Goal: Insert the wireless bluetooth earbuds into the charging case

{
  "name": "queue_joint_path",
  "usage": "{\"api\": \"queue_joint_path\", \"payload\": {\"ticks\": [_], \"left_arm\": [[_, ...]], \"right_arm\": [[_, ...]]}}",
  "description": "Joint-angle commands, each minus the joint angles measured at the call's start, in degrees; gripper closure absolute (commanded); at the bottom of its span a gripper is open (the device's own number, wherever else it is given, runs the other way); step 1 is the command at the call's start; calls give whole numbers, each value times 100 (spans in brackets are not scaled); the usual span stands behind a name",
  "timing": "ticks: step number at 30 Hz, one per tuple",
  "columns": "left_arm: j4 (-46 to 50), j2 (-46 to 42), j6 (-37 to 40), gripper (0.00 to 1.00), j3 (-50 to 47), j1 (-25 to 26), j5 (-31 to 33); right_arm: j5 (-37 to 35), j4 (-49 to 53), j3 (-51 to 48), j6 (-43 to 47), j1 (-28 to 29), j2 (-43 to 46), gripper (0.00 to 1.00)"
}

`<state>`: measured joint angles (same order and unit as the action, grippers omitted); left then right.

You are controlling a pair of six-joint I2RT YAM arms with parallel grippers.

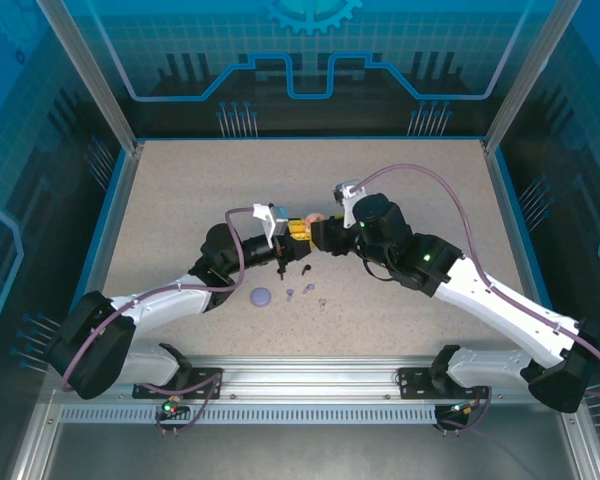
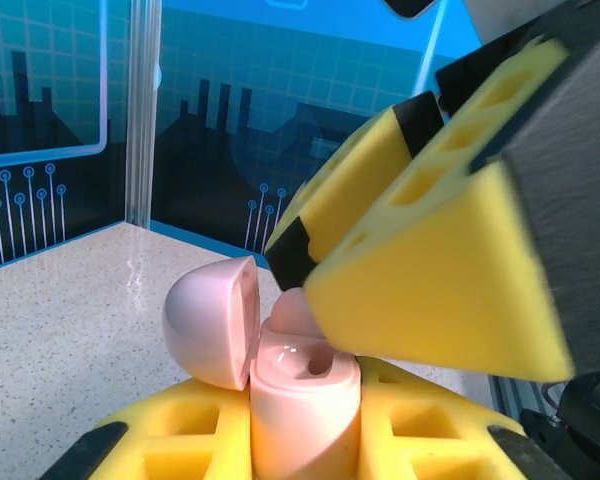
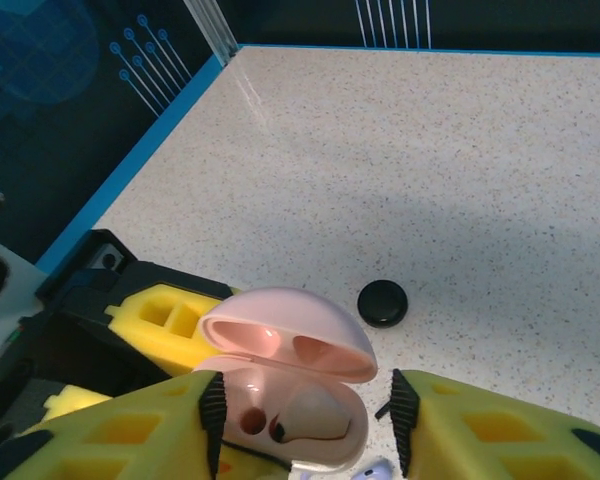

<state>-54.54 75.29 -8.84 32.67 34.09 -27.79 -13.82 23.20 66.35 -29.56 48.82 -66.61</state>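
Case [image 2: 305,400] open in left jaws

Pale pink charging case [image 3: 242,395], upright, lid [image 3: 285,338] hinged open toward 12 o'clock; pale pink earbud [image 3: 315,412] seated in its right well, left well a dark hole; lavender earbud [image 1: 309,288] loose on the table [image 1: 180,220] at 6 o'clock of the case.

Pink case [image 3: 290,340]: smooth glossy plastic, highlights on the shell. Yellow finger pads [image 2: 430,290]: matt, foam-like, cored with holes. Tabletop [image 3: 430,150]: matt, speckled stone-look, fine grain. Black round case [image 3: 382,302]: smooth satin plastic. Rail [image 1: 310,378] along the tabletop's near edge: ribbed bare metal.
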Motion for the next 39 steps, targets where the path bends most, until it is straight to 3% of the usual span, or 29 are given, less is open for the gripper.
{"api": "queue_joint_path", "payload": {"ticks": [1, 6, 16, 29, 39], "left_arm": [[-320, 6, 135, 100, 70, 30, 106], [-279, -138, 204, 100, 14, 33, 188], [309, -1106, 522, 100, -124, 31, 532], [1047, -2437, 656, 100, -35, 29, 687], [1470, -2970, 762, 100, -14, 34, 722]], "right_arm": [[99, 123, 273, 47, -67, 319, 39], [18, 227, 143, -60, -290, 811, 22], [-524, 1420, -358, -1095, -670, 922, 19], [531, 2108, -782, -2138, -694, -491, 19], [629, 2303, -224, -1968, 113, -2498, 18]]}}
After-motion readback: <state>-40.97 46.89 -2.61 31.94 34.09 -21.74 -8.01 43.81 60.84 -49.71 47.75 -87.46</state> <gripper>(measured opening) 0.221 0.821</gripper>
